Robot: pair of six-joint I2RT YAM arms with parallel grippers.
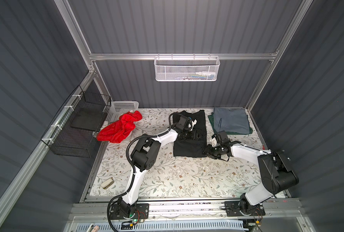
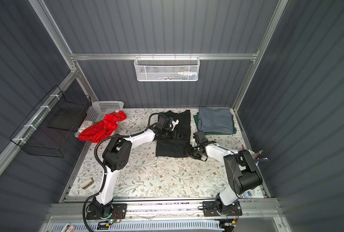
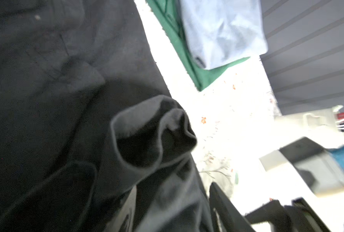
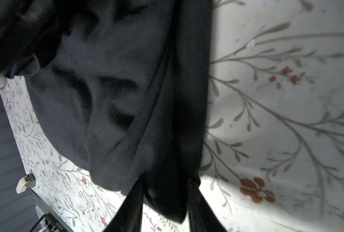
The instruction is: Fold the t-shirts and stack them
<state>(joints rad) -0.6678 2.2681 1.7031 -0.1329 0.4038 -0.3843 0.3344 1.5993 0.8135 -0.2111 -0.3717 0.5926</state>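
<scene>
Floral table (image 1: 167, 176) carries the black t-shirt (image 1: 189, 148) at centre, red t-shirt (image 1: 118, 128) crumpled left, blue-grey t-shirt (image 1: 231, 120) folded atop green t-shirt (image 1: 239, 133) right. Right gripper (image 4: 166, 178) pinches the black one's near corner; left gripper (image 1: 197, 136) over its middle, jaws unreadable

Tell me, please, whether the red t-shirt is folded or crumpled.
Crumpled, not folded: the red t-shirt lies in a bunched, wrinkled heap by the white basket, with no flat folded edges.

A black t-shirt (image 1: 189, 147), red t-shirt (image 1: 118, 128), blue-grey t-shirt (image 1: 231, 120), dark green t-shirt (image 1: 211, 123), and white leafy-floral table cover (image 1: 177, 176).
</scene>
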